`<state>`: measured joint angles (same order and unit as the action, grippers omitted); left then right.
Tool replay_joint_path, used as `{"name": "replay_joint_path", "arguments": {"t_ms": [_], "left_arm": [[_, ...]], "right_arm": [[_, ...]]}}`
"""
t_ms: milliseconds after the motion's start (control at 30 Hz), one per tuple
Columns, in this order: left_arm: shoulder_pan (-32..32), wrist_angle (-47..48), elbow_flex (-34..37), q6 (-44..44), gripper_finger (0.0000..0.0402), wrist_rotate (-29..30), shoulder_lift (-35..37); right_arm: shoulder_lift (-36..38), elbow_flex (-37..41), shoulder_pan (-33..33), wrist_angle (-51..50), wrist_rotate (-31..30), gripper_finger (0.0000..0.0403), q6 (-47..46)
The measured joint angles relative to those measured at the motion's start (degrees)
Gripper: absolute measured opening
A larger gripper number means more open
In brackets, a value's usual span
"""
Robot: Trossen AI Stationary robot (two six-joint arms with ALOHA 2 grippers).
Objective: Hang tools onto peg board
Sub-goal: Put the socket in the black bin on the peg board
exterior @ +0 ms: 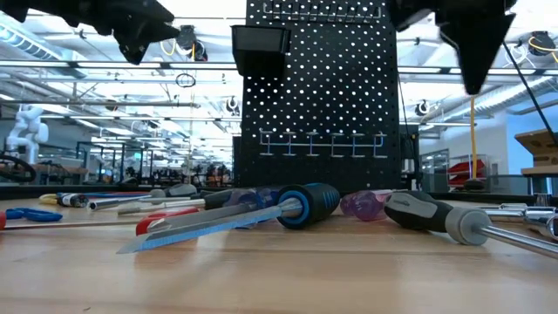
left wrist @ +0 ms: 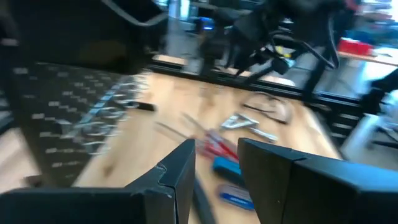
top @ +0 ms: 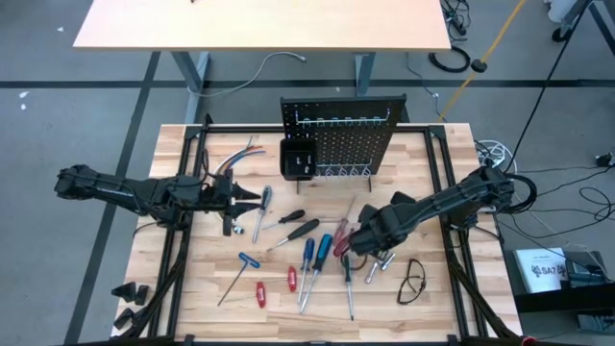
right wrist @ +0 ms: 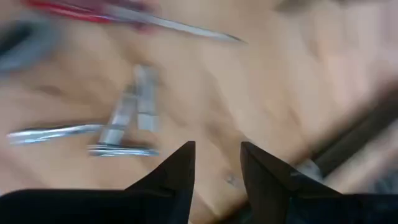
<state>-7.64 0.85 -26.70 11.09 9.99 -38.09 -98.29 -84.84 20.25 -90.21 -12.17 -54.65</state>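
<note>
The black upright perforated peg board (top: 343,133) stands at the far edge of the pale wooden worktop (top: 192,288), with a row of metal hooks (exterior: 321,142) and a small black bin (top: 298,159) on its front; no tool hangs there yet. The hand tools (top: 307,259) lie scattered flat in front of it.

The left gripper (top: 252,199) hovers near the worktop's left side, jaws apart and empty, beside a grey-handled tool (top: 263,204). The right gripper (top: 354,242) hangs over the red-handled screwdrivers (top: 341,240), jaws likewise apart, holding nothing.

The tools lie close together and some cross, so a descending jaw could likely nudge a neighbour or pinch two shafts at once. A slim metal shaft might also slip or swing in the grip and miss a hook.

The high view shows two arms, one board and one bin. About ten tools can be counted: roughly two blue-handled, two black-handled, several red. A pair of clear safety glasses (top: 412,282) lies at the right.
</note>
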Motion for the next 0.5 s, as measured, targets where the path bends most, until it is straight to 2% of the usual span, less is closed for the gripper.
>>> {"name": "replay_joint_path", "arguments": {"t_ms": [67,167,367,500], "left_arm": [[0.0,-1.1,0.2,-1.3,0.0127,1.5,-1.1],[0.0,-8.9,3.1,-4.7,0.0127,1.3,-2.6],[-0.1,-23.0,7.6,-8.9,0.0127,0.9,-3.3],[-1.1,-26.3,8.0,-11.2,0.0127,0.8,-3.4]], "right_arm": [[2.2,2.0,-0.6,2.9,0.2,0.0121,2.2],[5.5,4.7,-2.1,5.9,0.2,0.0121,3.9],[14.8,14.3,-5.3,5.2,-1.2,0.0121,-1.8],[23.1,24.2,-7.1,8.3,0.9,0.0121,-8.2]]}}
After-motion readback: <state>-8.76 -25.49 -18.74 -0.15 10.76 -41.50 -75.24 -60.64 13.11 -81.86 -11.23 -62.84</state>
